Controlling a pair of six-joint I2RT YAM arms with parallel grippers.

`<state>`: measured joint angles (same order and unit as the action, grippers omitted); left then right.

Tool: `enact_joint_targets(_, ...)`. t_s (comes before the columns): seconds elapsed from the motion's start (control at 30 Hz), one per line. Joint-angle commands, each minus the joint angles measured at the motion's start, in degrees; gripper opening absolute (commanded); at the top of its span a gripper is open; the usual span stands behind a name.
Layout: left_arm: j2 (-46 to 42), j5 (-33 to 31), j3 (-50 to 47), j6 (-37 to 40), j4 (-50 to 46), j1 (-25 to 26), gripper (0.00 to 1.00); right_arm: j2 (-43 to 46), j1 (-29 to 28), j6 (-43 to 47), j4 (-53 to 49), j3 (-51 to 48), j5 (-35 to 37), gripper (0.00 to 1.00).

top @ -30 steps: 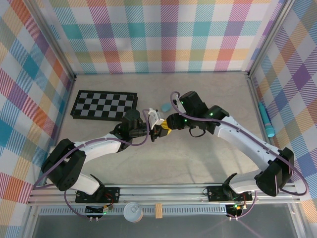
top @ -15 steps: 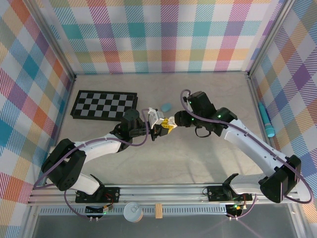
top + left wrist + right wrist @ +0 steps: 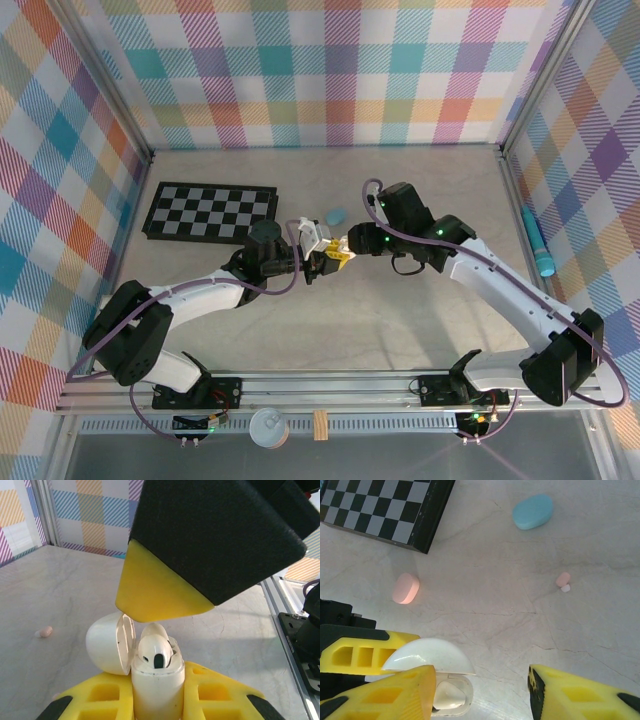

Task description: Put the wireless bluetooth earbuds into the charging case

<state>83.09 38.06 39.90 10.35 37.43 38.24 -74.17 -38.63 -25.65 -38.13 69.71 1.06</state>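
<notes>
White bud (image 3: pixel 150 647) sits in the open case (image 3: pixel 157 690) that your left jaws clamp; right jaws stand apart, empty. Next, likely: fetch its mate.

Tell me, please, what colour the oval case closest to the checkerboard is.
The oval case is pale pink, clearest in the right wrist view.

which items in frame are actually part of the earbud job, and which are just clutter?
Job:
- white charging case, lid open
- white earbud sitting in it
- pink earbud, lying loose
- pink case and blue case, both shut

Clutter:
- checkerboard
- teal pen, far right
</notes>
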Motion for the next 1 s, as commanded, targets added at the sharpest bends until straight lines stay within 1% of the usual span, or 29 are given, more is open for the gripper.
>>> enact_joint_targets(0.0, -1.72, 1.49, -0.27, 1.43, 2.06, 0.43, 0.0, 1.35, -0.35, 0.62, 2.31, -0.76, -2.58, 0.55)
enact_joint_targets(0.17, -1.65, 0.72, -1.5, 2.54, 4.66, 0.26, 0.0, 3.15, -0.26, -0.27, 3.11, -1.29, -0.34, 0.63)
enact_joint_targets(0.27, -1.68, 0.64, -2.84, 3.72, 7.33, 0.12, 0.0, 3.9, -0.17, 0.23, 4.8, -1.36, -1.89, 0.7)
enact_joint_targets(0.4, -2.53, 2.03, -3.77, 6.54, 8.41, 0.08, 0.0, 4.46, 0.63, -1.64, 8.43, -1.94, -3.21, 0.81)
enact_joint_targets(0.43, -2.87, 2.02, -3.84, 7.33, 8.28, 0.08, 0.0, 4.27, 0.83, -2.01, 8.86, -2.07, -3.09, 0.83)
enact_joint_targets(0.57, -4.66, 1.75, -4.54, 10.7, 7.74, 0.08, 0.0, 0.81, 2.28, -2.36, 6.17, -0.12, -2.3, 0.83)
enact_joint_targets(0.7, -6.68, 0.28, -5.44, 14.03, 7.57, 0.08, 0.0, -1.64, 2.42, -2.07, 4.65, 0.86, -2.99, 0.82)
enact_joint_targets(0.8, -7.96, -2.11, -5.44, 17.16, 5.67, 0.08, 0.0, -1.92, 2.42, -1.39, 4.57, 0.71, -4.81, 0.82)
enact_joint_targets(0.97, -9.0, -7.65, -5.12, 21.8, 4.68, 0.08, 0.0, 0.42, 2.42, -0.41, 5.29, -1.5, -6.87, 0.82)
